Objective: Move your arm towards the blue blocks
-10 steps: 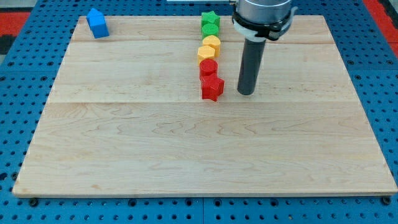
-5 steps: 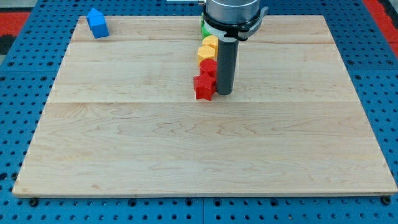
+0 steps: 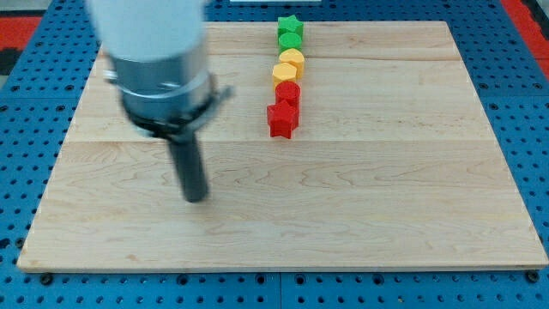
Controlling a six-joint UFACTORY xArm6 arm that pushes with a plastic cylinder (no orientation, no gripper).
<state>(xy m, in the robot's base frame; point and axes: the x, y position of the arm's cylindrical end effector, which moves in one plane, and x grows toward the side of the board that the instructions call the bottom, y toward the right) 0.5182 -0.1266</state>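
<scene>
My tip (image 3: 196, 199) rests on the wooden board (image 3: 386, 197) in its lower left part, well to the left of and below the red star (image 3: 281, 120). The arm's body hides the upper left corner of the board, so no blue block shows in this view. A column of blocks stands at the top centre: a green star (image 3: 291, 27) over a second green block (image 3: 290, 40), two yellow blocks (image 3: 292, 59) (image 3: 285, 73), a red block (image 3: 288, 92) and the red star at the bottom.
The board lies on a blue perforated table (image 3: 26, 172). A red patch (image 3: 17, 34) shows at the view's upper left corner.
My tip moved from right of the red star, nudged that star a little left, then swept down and left. The arm now covers the blue block at the top left.
</scene>
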